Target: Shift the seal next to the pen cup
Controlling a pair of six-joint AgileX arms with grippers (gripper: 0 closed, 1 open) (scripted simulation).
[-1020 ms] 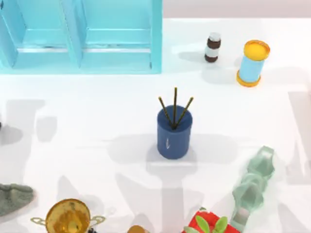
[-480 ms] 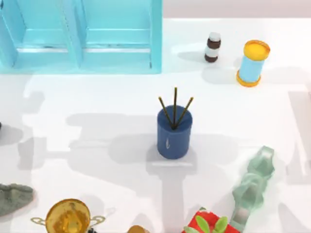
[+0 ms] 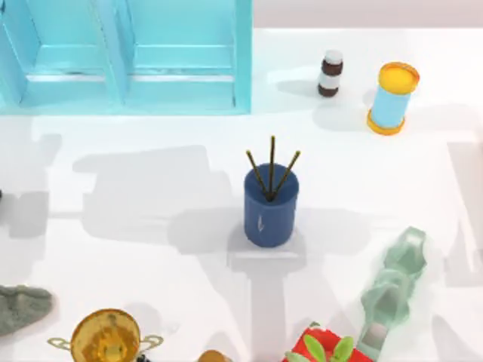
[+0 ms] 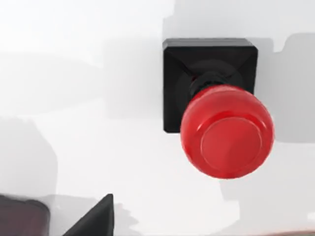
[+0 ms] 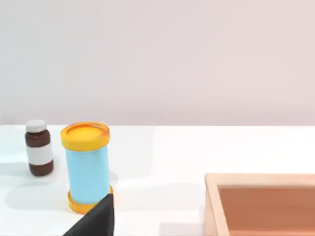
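Note:
The seal [image 4: 221, 128] has a glossy red ball knob on a black square base [image 4: 172, 64]. It stands upright on the white table, and the left wrist view looks down on it from close above. A black part of my left gripper [image 4: 93, 223] pokes into that picture, apart from the seal. The pen cup [image 3: 270, 207], dark blue with three thin brown sticks, stands in the middle of the table in the top view. A black part of my right gripper [image 5: 96, 221] shows in the right wrist view, which faces the back of the table.
A light-blue shelf unit [image 3: 121, 60] fills the back left. A brown bottle [image 3: 330, 73] and a light-blue cylinder with orange ends [image 3: 392, 98] stand at the back right. A grey-green lump [image 3: 23, 309], gold trophy [image 3: 106, 335], pale green object [image 3: 392, 290] and red item [image 3: 324, 348] line the front. A wooden box [image 5: 261, 204] appears in the right wrist view.
The large shadow on the table's left half has spread rightward toward the pen cup. The pen cup and the other objects have stayed where they were.

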